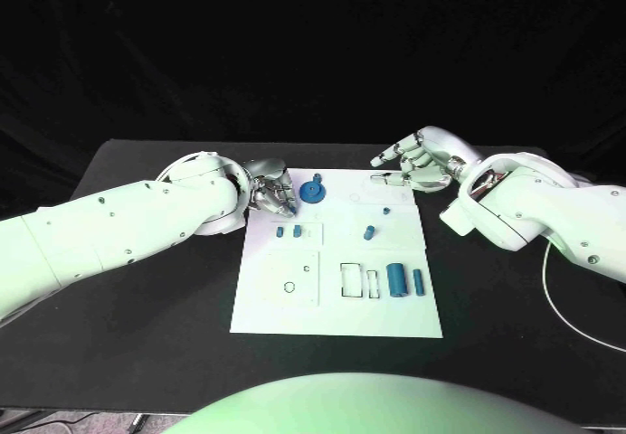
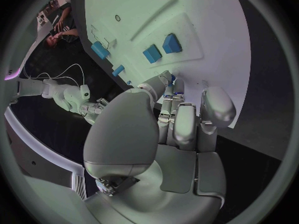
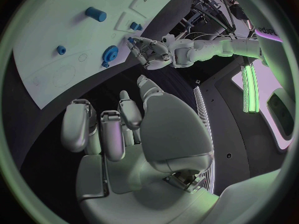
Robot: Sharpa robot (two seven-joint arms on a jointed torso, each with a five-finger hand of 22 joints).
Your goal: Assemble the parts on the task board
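left hand (image 1: 271,197) rests fingers curled, a small blue piece held, beside the blue gear (image 1: 313,191); right hand (image 1: 420,159) hovers released over the task board (image 1: 336,307).

matt white task board (image 1: 336,298), glossy metal fingers (image 1: 395,154)

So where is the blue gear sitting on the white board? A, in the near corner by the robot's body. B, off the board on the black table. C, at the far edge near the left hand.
C: the blue gear lies at the task board's far edge, right beside the left hand.
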